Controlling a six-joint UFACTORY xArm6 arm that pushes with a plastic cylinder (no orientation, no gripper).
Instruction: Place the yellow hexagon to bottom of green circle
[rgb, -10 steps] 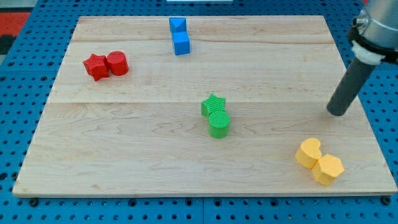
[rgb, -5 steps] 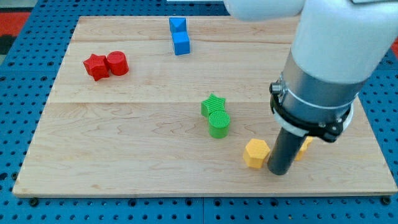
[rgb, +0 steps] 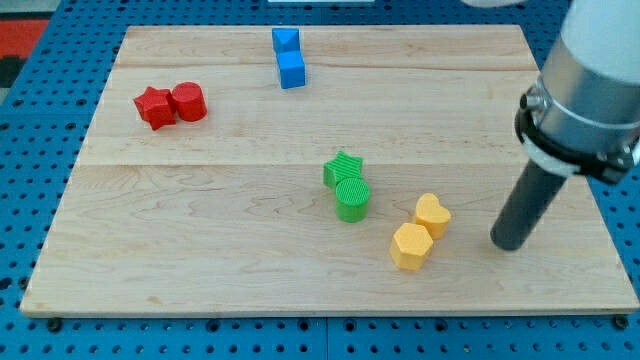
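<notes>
The yellow hexagon (rgb: 411, 246) lies on the wooden board (rgb: 200, 230), below and to the right of the green circle (rgb: 352, 199). The green circle touches a green star (rgb: 343, 168) just above it. A yellow heart (rgb: 432, 214) sits against the hexagon's upper right. My tip (rgb: 508, 243) is on the board to the right of both yellow blocks, apart from them by a clear gap.
A red star (rgb: 154, 107) and a red circle (rgb: 188, 101) sit together at the upper left. Two blue blocks (rgb: 289, 57) stand at the top centre. The arm's grey body (rgb: 590, 90) fills the upper right.
The yellow hexagon has moved left to near the green circle's lower right. The yellow heart now shows to the hexagon's upper right. My tip has pulled away to the right, off the blocks.
</notes>
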